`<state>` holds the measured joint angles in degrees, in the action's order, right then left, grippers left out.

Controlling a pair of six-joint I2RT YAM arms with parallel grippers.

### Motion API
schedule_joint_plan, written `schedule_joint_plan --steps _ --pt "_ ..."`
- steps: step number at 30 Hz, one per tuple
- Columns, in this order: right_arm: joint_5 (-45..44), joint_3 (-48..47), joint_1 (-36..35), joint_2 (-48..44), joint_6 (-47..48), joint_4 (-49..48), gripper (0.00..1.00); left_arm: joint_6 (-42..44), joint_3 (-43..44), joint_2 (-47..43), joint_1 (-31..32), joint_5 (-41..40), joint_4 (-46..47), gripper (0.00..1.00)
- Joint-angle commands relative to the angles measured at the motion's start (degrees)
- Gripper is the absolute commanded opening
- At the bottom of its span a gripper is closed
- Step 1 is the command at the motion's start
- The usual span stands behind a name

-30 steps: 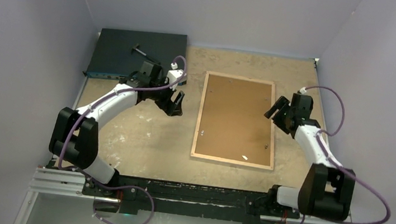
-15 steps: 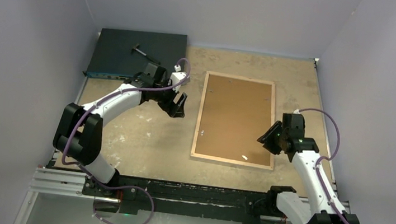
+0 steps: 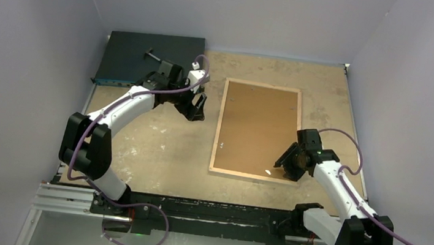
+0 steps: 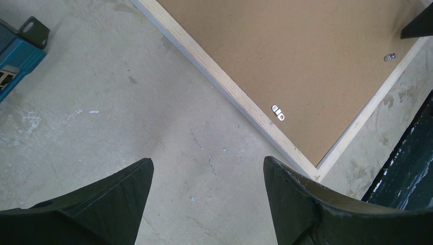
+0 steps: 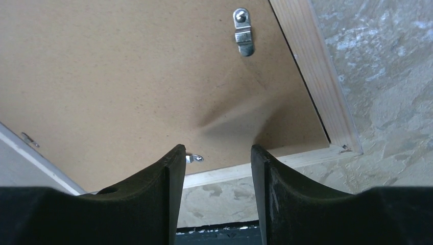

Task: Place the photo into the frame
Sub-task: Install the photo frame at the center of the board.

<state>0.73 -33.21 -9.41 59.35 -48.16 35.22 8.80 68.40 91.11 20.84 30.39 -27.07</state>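
The frame point(image 3: 217, 141) lies face down on the table, its light wood rim point(image 4: 224, 84) around a brown backing board point(image 3: 258, 127). Small metal clips point(image 5: 243, 31) sit along the board's edges. The photo is out of view. My left gripper point(image 3: 196, 109) hovers over bare table just left of the frame's far half, open, with nothing between its fingers point(image 4: 207, 161). My right gripper point(image 3: 283, 165) hangs over the frame's near right corner, open and empty point(image 5: 217, 149). One clip point(image 5: 194, 158) shows beside its left finger.
A dark flat box point(image 3: 129, 63) with a black tool point(image 3: 155, 57) on it stands at the back left. The black base rail point(image 3: 204, 210) runs along the near edge. Walls close in on the left, right and back.
My right arm has swung from the frame's right side down to its near right corner, with its jaws narrower than before. My left gripper has edged slightly towards the back and the frame.
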Motion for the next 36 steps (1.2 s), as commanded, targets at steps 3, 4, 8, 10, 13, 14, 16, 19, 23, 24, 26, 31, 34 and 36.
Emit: schedule_joint_plan --steps 3,4,8,10,13,14,16,19,23,24,26,31,34,36 --pt "-4.22 1.33 -3.52 1.52 -5.28 -0.72 0.55 1.83 3.79 0.76 -1.92 2.04 -0.93 0.77" --pt "-4.67 1.35 -4.24 2.16 -5.8 -0.94 0.55 2.01 4.32 0.86 -2.17 2.08 -1.47 0.77" --pt "-7.64 0.39 -5.61 5.73 -6.86 -1.86 0.55 2.33 5.92 1.21 -3.5 2.92 -2.01 0.77" --pt "-7.88 0.0 -5.75 7.15 -7.01 -2.87 0.55 2.6 6.14 1.47 -4.12 3.48 -2.23 0.77" --pt "-7.17 -0.22 -6.44 7.79 -8.12 -2.96 0.51 3.42 6.34 1.85 -4.77 4.02 -2.81 0.77" --pt "-7.21 -1.07 -7.01 7.3 -8.44 -2.54 0.5 3.72 6.32 1.98 -4.87 4.22 -3.08 0.77" --pt "-7.84 -4.26 -8.29 5.64 -8.94 -0.53 0.5 4.34 6.31 2.2 -4.87 4.44 -3.6 0.77" --pt "-7.89 -10.91 -9.51 4.21 -8.25 2.58 0.5 4.68 5.01 2.76 -4.92 5.51 -3.6 0.77" --pt "-5.63 -15.43 -11.68 4.71 -7.93 0.44 0.48 2.1 1.13 3.78 -3.87 8.8 -0.66 0.77" --pt "-5.0 -15.54 -12.02 5.49 -7.68 -1.62 0.46 1.91 0.78 4.14 -3.17 8.89 -0.06 0.77" --pt "-3.81 -15.87 -12.8 8.19 -7.08 -5.72 0.42 1.04 0.35 4.33 -2.4 9.32 0.88 0.77" --pt "-2.83 -18.39 -17.0 16.9 -5.96 -15.21 0.42 -0.78 -1.52 4.61 -1.44 9.93 3.15 0.78" --pt "-2.34 -19.47 -20.34 23.32 -5.6 -19.26 0.42 -0.95 -2.52 5.7 -0.44 9.84 3.47 0.78" --pt "-1.12 -19.44 -22.52 25.98 -5.65 -22.7 0.42 -1.78 -4.61 5.59 0.02 10.01 4.91 0.78"
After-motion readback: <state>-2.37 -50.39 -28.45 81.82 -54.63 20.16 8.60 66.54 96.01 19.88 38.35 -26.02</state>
